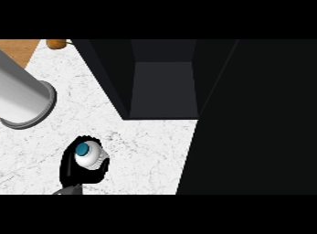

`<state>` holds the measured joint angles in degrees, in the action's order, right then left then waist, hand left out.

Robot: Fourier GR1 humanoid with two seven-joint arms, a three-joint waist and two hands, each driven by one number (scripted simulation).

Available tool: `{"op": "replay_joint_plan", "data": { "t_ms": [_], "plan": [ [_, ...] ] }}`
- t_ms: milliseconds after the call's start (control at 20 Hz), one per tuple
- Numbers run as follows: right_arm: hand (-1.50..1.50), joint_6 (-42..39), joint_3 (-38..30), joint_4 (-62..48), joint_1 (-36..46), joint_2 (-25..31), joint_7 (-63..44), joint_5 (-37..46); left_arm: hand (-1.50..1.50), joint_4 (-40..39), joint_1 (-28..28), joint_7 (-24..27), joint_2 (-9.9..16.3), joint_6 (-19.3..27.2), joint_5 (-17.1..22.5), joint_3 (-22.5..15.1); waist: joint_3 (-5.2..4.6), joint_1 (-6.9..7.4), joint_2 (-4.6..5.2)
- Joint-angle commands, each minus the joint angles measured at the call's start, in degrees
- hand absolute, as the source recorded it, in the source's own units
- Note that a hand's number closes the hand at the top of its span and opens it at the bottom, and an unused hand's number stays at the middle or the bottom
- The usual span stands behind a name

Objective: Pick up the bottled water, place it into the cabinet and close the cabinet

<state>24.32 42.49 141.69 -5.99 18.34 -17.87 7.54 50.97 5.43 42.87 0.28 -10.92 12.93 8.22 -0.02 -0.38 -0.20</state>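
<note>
Head view: bottled water (90,155) upright, long axis vertical, blue cap facing up; left hand (71,169) curled round it, on counter (147,146) near open cabinet (164,87).

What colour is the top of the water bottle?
The bottled water has a blue top with white around it, seen in the head view.
</note>
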Motion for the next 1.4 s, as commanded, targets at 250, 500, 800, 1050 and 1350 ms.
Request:
{"op": "replay_joint_plan", "data": {
  "t_ms": [250, 500, 800, 1050, 1350],
  "plan": [
    [-1.5, -0.91, -0.2, 9.34, -0.93, 2.46, -6.02, 3.86, 1.5, 15.88, -3.44, -13.12, -0.27, 3.45, 6.36, -9.08, 0.0, 0.05, -0.06],
    [-1.5, -0.67, 0.19, 9.33, -1.86, 2.71, -4.14, 3.55, 1.5, 25.73, -6.28, -17.92, -0.27, 10.12, 8.28, -15.67, 0.01, 0.25, -0.06],
    [-1.5, -1.02, -2.39, 5.59, 2.12, 0.99, -4.09, 1.62, 1.5, 29.23, -2.91, -18.16, -0.27, 19.71, 7.62, -23.33, -0.02, 0.25, 0.13],
    [-1.5, -0.54, -1.38, 7.81, -4.31, 3.67, 0.32, 0.73, 1.5, 36.23, 1.4, -27.38, -0.27, 22.7, 4.58, -20.41, 0.03, -0.03, 0.05],
    [-1.5, -0.41, -0.82, 5.56, -0.65, 1.38, -2.24, 2.44, 1.5, 37.8, 6.07, -32.13, -0.27, 30.04, 4.67, -25.66, 0.0, 0.17, 0.09]
  ]
}}
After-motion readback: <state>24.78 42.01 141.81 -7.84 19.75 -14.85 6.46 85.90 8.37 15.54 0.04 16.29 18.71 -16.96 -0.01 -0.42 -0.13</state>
